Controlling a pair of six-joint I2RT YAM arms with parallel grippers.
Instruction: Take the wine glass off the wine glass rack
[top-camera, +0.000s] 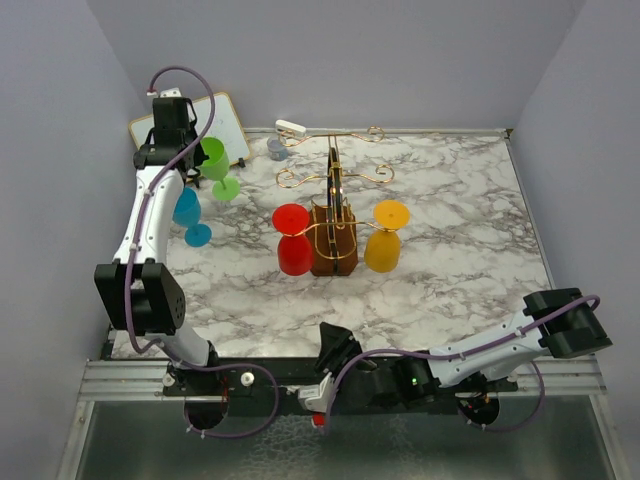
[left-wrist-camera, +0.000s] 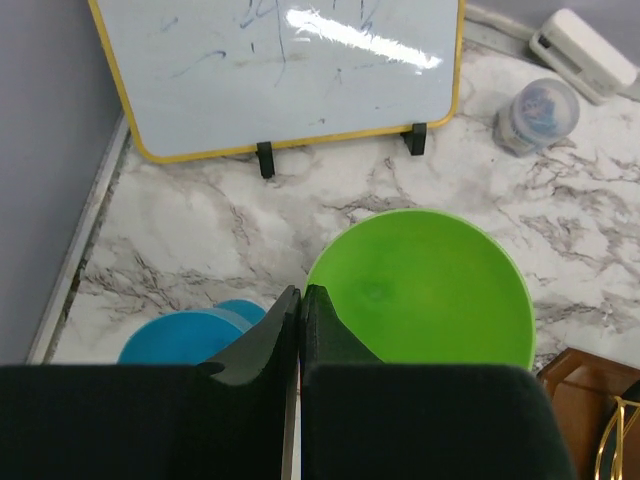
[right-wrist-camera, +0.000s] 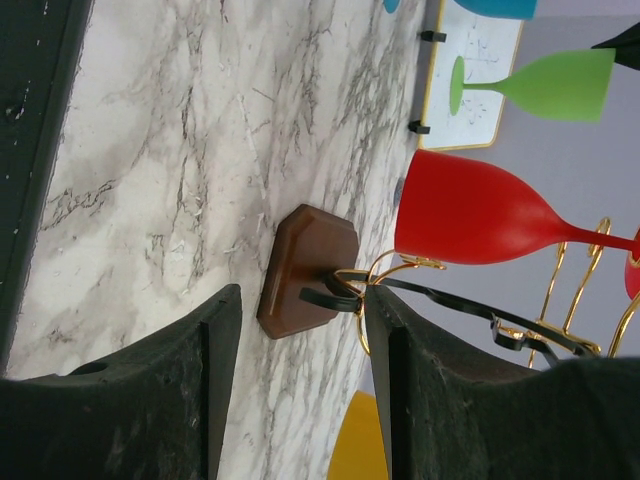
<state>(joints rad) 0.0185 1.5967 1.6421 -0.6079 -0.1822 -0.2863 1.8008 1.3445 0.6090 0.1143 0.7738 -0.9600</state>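
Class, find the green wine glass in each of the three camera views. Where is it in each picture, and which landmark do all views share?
Top external: the green wine glass stands at the far left, in the upper half.
Left wrist: seen from above, it fills the lower middle and right.
Right wrist: top right, turned sideways in the picture.
Shared landmark: the whiteboard just behind it.

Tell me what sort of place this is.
Probably a robot test cell, not a home: a marble-pattern tabletop boxed in by plain walls, a left arm and right arm mounted on a metal rail, plus staged props like the wine glass rack and whiteboard.
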